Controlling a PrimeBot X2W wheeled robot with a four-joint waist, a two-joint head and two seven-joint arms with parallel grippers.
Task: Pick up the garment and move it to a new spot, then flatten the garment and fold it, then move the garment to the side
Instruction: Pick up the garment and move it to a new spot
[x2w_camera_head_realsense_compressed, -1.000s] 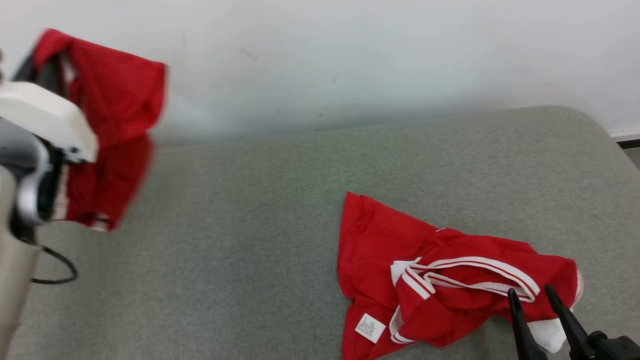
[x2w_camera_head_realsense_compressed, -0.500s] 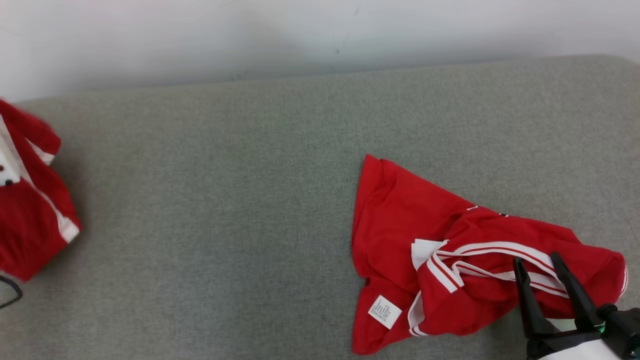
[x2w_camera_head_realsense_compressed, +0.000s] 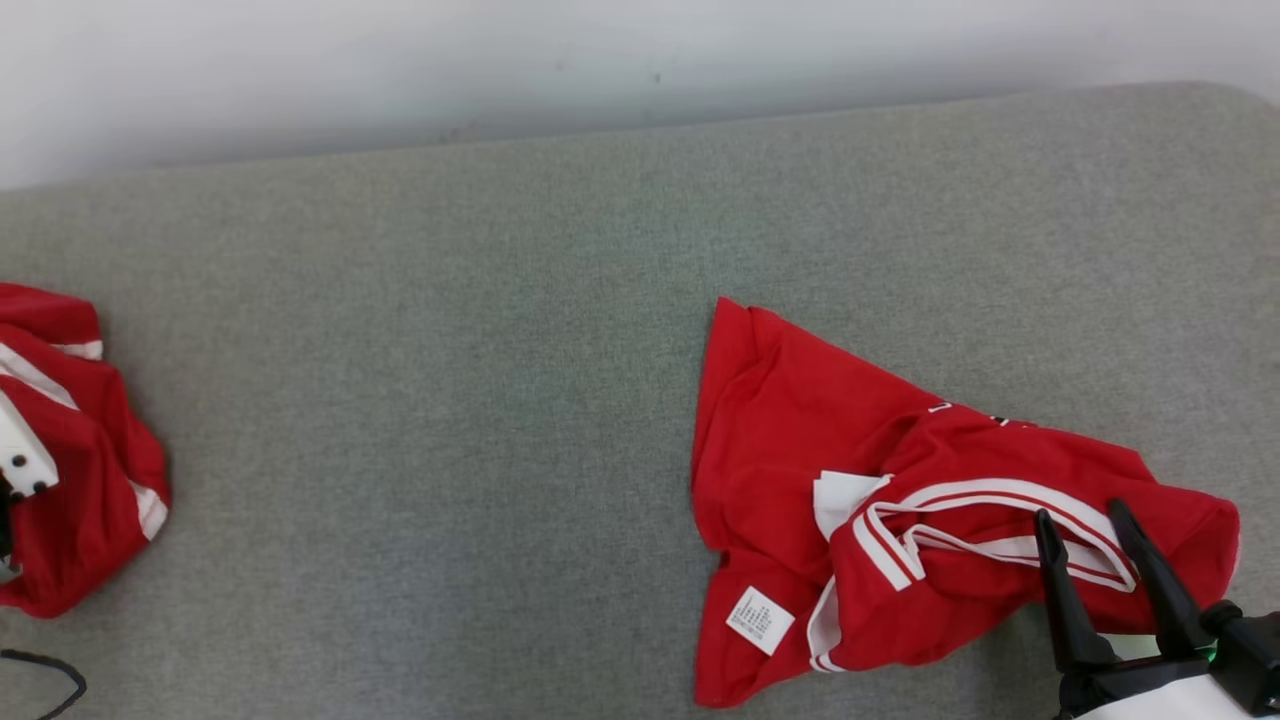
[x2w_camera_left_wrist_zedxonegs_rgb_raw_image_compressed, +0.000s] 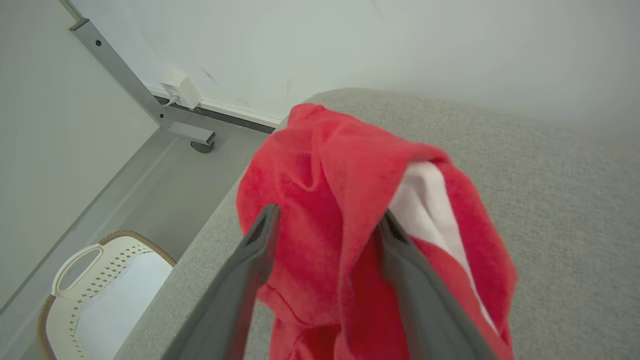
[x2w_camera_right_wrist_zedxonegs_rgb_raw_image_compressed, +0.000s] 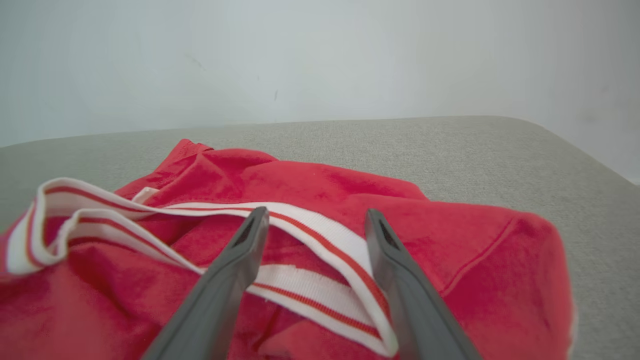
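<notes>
1. A grey fabric-topped counter (x2w_camera_head_realsense_compressed: 450, 400) runs up to a pale wall (x2w_camera_head_realsense_compressed: 600, 60). Nothing stands on the wide stretch between the two red garments.
2. Off the counter's left end, the left wrist view shows a white perforated basket (x2w_camera_left_wrist_zedxonegs_rgb_raw_image_compressed: 117, 252) with a brown rim on the floor (x2w_camera_left_wrist_zedxonegs_rgb_raw_image_compressed: 165, 190). A grey metal bar (x2w_camera_left_wrist_zedxonegs_rgb_raw_image_compressed: 120, 65) and a small white box (x2w_camera_left_wrist_zedxonegs_rgb_raw_image_compressed: 181, 89) sit by the wall.
3. A loop of black cable (x2w_camera_head_realsense_compressed: 45, 668) shows at the lower left edge of the head view.
4. The left-hand garment (x2w_camera_head_realsense_compressed: 90, 510), red with white trim, lies crumpled at the counter's left end, near the edge.
5. The left gripper (x2w_camera_left_wrist_zedxonegs_rgb_raw_image_compressed: 327, 217) has its fingers (x2w_camera_left_wrist_zedxonegs_rgb_raw_image_compressed: 240, 280) spread apart. A fold of that garment is bunched loosely between them, and cloth drapes over the tip of one finger.
6. The right-hand garment (x2w_camera_head_realsense_compressed: 800, 420), red with a white care label (x2w_camera_head_realsense_compressed: 760, 620), lies rumpled on the right part of the counter, well apart from the other one.
7. Its white band with red stripes (x2w_camera_head_realsense_compressed: 980, 495) loops across the top of the heap.
8. The right gripper (x2w_camera_head_realsense_compressed: 1085, 520) holds its fingers (x2w_camera_right_wrist_zedxonegs_rgb_raw_image_compressed: 235, 270) wide apart, one on either side of that striped band. The tips are just over the cloth, and nothing is pinched between them.
</notes>
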